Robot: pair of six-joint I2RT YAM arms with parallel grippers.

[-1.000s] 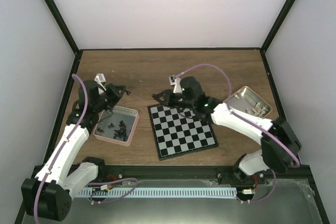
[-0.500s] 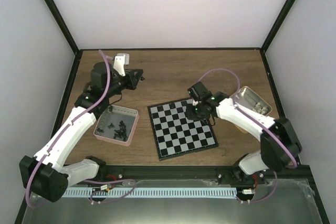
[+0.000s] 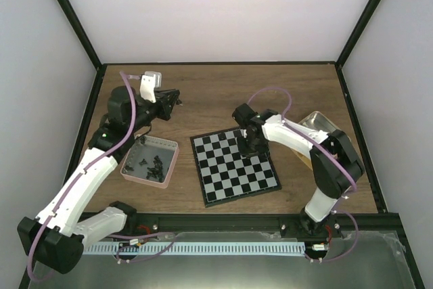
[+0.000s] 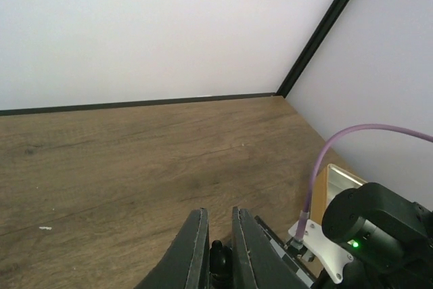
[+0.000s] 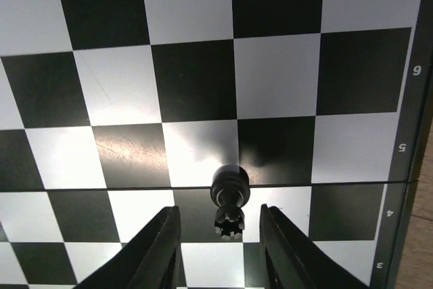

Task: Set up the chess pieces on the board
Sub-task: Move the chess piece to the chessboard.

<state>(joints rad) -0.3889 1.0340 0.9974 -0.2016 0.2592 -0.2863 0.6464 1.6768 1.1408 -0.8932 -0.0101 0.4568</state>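
The board (image 3: 233, 174), black and pale grey checks inside a thin black border, lies mid-table and is almost bare. One black chess piece (image 5: 230, 197) sits toward its far right part, between the parted fingers of the right gripper (image 5: 220, 211), untouched by either. The left gripper (image 4: 218, 213), high over the far left, is clamped on a small dark piece (image 4: 218, 256). The table (image 3: 216, 89) is brown wood grain, with white walls (image 3: 203, 11) and black corner posts (image 3: 358, 24). A pink tray (image 3: 173, 160) holding loose black pieces (image 3: 152, 162) lies left of the board. A tin (image 3: 325, 123) lies right, partly hidden by the right arm (image 3: 298, 141).
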